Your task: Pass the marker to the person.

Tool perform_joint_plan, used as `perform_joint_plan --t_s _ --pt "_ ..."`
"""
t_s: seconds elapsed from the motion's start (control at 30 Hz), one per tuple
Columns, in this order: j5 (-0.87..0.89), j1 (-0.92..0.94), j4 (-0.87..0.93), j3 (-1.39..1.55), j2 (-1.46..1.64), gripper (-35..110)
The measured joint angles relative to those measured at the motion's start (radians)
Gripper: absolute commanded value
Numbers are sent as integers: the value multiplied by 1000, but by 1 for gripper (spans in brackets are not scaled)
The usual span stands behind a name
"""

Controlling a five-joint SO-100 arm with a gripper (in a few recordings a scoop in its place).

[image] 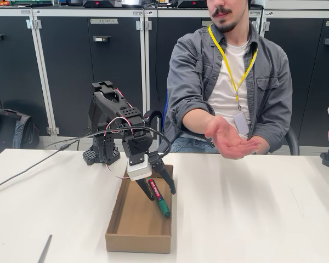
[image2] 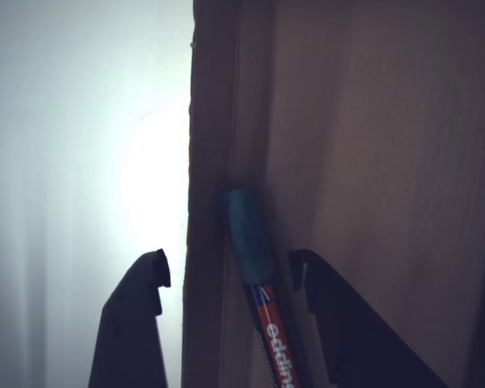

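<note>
The gripper (image: 156, 193), fingers spread open astride the right wall of the cardboard box (image: 120, 216), reached down over the marker (image: 158, 198) lying inside against that wall, while the person (image: 230, 82) held an upturned hand (image: 230, 139) beyond the table (image: 263, 219).

The fixed view is evenly and brightly lit from above, sharp throughout, with only soft shadows inside the box (image: 126, 219) and faint sheen on the white table (image: 252, 213). The wrist view is dim and bluish: left of the box wall (image2: 210, 202) the table (image2: 149, 194) blows out into white glare, while right of it the cardboard sinks into murky shadow. The marker (image2: 255, 275) there looks soft, and the fingers (image2: 133, 323) are black silhouettes.
</note>
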Motion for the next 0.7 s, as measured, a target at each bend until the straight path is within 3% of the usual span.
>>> perform_joint_plan --t_s 0.7 --pt "-6 37 -48 49 58 25"
